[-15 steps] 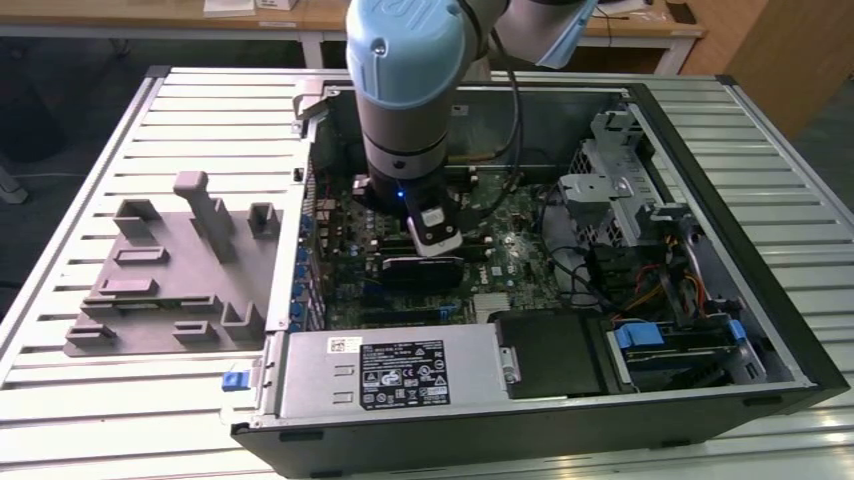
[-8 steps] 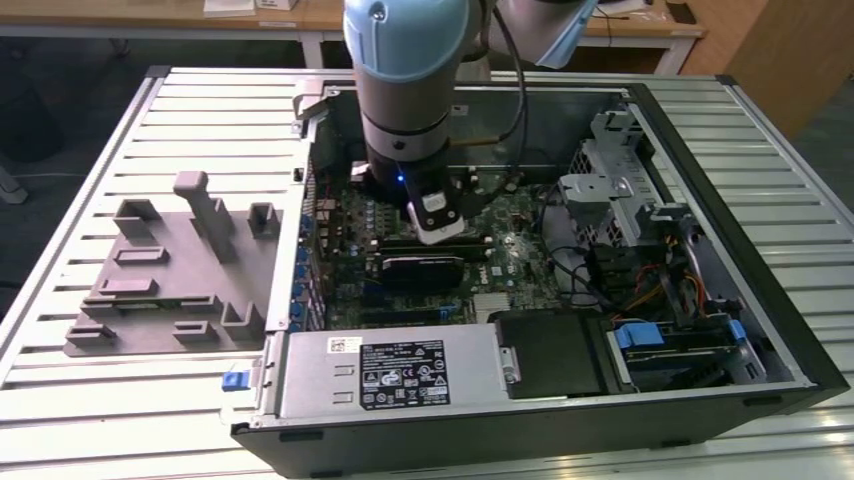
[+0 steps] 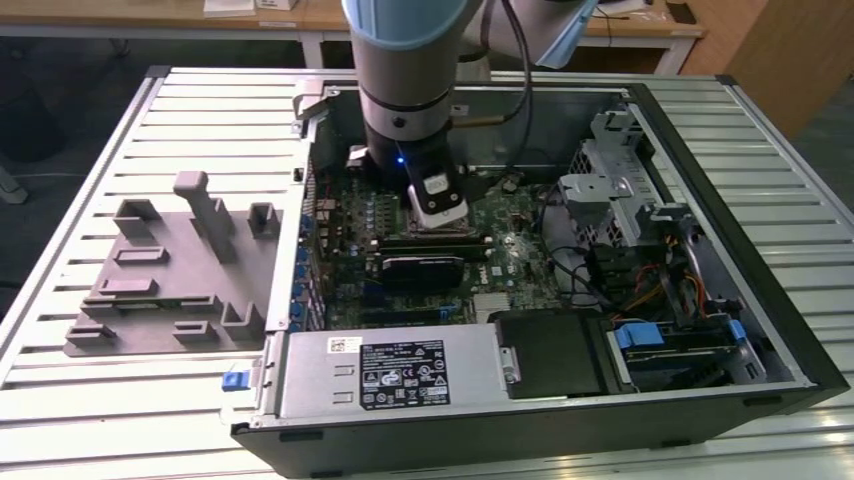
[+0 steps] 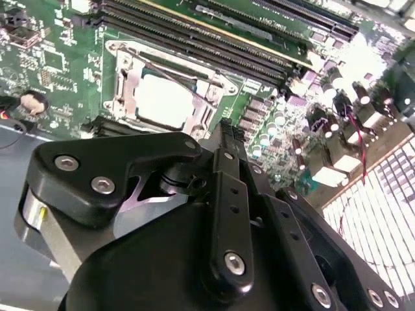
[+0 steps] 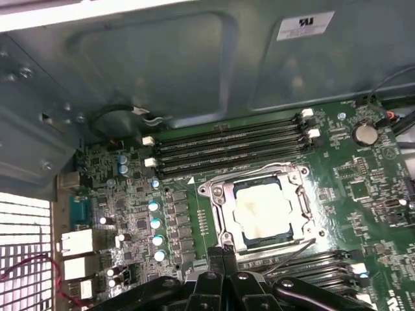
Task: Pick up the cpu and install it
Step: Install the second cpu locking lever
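The cpu (image 5: 262, 207) lies flat in the motherboard socket (image 5: 217, 194), its silver-grey top showing inside the metal frame. The second wrist view shows the cpu (image 4: 159, 97) seated in the same socket frame (image 4: 123, 65). My gripper (image 5: 224, 253) hovers just beside the socket's edge with its two black fingers pressed together and nothing between them. Those fingers (image 4: 224, 129) point down at the board next to the socket in the second wrist view. In the exterior view my gripper (image 3: 445, 222) reaches down into the open computer case (image 3: 694, 130), over the middle of the motherboard.
Memory slots (image 5: 233, 146) run along both sides of the socket. A black heatsink block (image 3: 420, 268) sits just in front of the gripper. The power supply (image 3: 387, 370), drive cage (image 3: 614, 200) and cables (image 3: 627, 280) crowd the case. A grey fixture (image 3: 174, 270) rests on the table at the exterior view's left.
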`<state>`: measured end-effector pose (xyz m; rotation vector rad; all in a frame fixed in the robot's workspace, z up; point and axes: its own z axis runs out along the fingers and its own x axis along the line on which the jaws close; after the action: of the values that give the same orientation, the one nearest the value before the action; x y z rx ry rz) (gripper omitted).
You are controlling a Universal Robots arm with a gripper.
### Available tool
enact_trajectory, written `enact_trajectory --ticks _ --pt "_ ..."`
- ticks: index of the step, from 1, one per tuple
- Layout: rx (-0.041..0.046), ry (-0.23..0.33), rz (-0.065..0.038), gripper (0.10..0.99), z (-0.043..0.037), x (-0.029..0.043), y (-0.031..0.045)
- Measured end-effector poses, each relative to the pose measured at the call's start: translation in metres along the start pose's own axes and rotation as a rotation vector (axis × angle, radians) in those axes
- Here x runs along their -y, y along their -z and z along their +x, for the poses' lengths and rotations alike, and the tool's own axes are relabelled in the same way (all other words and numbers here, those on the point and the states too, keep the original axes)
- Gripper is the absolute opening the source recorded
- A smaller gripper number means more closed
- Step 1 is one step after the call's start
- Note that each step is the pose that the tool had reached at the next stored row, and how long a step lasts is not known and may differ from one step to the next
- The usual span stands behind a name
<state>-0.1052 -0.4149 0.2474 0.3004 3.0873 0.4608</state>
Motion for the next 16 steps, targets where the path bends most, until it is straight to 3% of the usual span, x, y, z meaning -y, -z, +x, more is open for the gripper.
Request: enact_trajectory --ticks 3,16 --pt "0.0008 -0.001 0.001 0.106 -0.0016 -0.0012 0.0025" --pt "0.0132 -0.024 0.028 0.106 -0.0225 -0.0051 0.0019"
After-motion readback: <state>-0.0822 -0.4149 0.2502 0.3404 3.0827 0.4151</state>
